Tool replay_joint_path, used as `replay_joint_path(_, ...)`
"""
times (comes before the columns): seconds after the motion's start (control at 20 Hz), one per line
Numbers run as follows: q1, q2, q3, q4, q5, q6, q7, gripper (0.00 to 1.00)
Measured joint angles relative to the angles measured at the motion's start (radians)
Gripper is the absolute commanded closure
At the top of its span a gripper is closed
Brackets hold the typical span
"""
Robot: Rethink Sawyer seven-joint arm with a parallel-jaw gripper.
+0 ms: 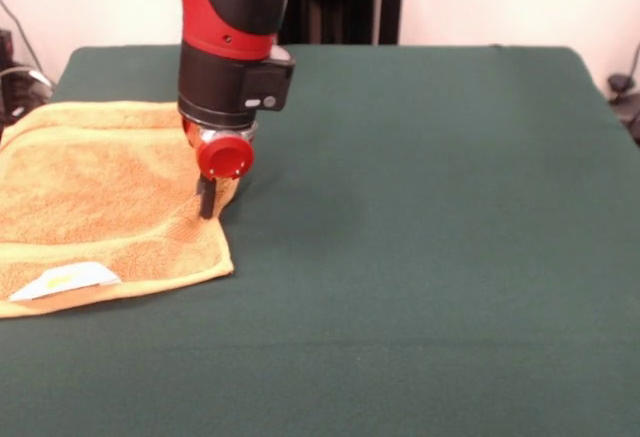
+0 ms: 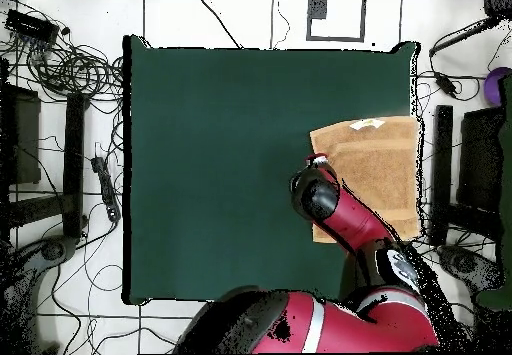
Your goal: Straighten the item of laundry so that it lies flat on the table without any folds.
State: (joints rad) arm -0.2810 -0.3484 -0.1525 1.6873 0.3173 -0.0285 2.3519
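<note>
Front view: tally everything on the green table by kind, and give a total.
Towel, orange-tan: 1
White tag on the towel: 1
Robot pincer, down on the towel's edge: 1
Total: 3, all on the table.

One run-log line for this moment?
gripper: down on towel's edge, jaws state unclear | towel: mostly flat, tag up | table: towel near its side edge

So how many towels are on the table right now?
1. The orange-tan towel lies on the green table, at the left edge in the front view, with the gripper down on its right border. Nothing else looks hidden.
</note>
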Motion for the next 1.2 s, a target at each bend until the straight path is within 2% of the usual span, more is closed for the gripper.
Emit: replay_joint_path(1.2, -0.006, -0.006, 0.011, 0.017, -0.005, -0.025, 0.0, 1.0)
